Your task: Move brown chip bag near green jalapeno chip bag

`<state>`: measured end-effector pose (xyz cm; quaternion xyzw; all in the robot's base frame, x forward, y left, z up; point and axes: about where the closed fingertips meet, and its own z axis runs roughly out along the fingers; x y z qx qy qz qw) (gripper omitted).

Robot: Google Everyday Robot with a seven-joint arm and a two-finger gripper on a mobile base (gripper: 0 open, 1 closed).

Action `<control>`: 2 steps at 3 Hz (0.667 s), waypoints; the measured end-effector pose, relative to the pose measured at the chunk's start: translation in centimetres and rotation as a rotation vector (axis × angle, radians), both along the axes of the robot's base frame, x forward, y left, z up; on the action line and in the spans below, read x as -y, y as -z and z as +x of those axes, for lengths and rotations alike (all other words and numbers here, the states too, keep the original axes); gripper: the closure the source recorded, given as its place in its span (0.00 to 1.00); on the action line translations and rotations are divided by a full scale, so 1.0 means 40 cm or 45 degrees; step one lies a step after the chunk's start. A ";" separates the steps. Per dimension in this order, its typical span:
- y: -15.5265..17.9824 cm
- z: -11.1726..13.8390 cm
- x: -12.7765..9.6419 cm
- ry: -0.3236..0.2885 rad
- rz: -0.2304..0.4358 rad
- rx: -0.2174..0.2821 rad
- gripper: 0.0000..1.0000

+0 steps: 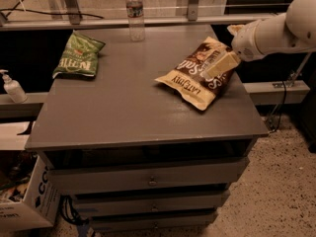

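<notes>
The brown chip bag [195, 75], cream-tan and dark brown with "Sea Salt" lettering, lies on the right part of the grey table top [123, 112]. The green jalapeno chip bag [78, 54] lies at the table's far left. My gripper [217, 67] comes in from the right on a white arm [276, 31] and sits over the brown bag's right side, one cream finger [220, 64] lying across the bag.
A clear water bottle [135, 12] stands at the table's back edge. A soap pump bottle [12, 87] sits on a ledge to the left. A cardboard box [29, 201] stands on the floor at lower left. Drawers [148, 179] run below the top.
</notes>
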<state>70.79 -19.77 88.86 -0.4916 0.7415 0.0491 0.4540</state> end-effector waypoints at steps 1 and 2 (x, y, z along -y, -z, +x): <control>0.061 0.037 0.007 0.051 -0.007 -0.052 0.00; 0.095 0.051 0.015 0.073 -0.001 -0.072 0.19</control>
